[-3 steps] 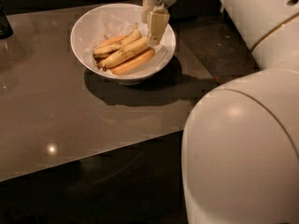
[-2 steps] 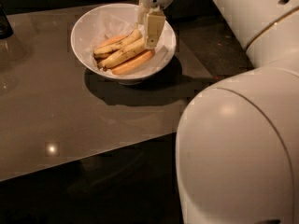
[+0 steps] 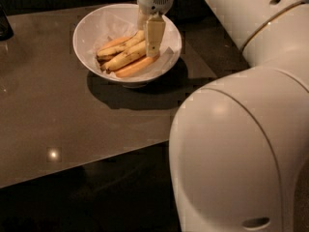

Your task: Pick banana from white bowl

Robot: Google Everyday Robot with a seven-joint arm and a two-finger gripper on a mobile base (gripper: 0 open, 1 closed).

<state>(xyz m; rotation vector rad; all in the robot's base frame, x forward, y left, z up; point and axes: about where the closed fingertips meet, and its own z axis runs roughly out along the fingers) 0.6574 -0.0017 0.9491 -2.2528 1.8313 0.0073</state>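
Note:
The white bowl (image 3: 91, 25) stands on the dark glossy table at the upper middle. In it lies the banana (image 3: 123, 59), thick, dull yellow with brown speckles, running from lower left to upper right. A thinner banana (image 3: 115, 48) lies just behind it, and an orange-pink piece (image 3: 136, 67) lies in front. My gripper (image 3: 149, 38) hangs down into the bowl over the banana's right end. It is open, with one finger (image 3: 155, 33) in front of the banana and the other behind it. The banana's right tip is hidden behind the front finger.
The table (image 3: 53, 115) has its front edge running across the lower left. A dark object (image 3: 5, 25) sits at the table's far left edge. My large white arm (image 3: 241, 144) fills the right side of the view.
My gripper has moved slightly left and lower into the bowl, down onto the banana's right end. The arm's bulk has shifted left in the view. The fruit has not moved.

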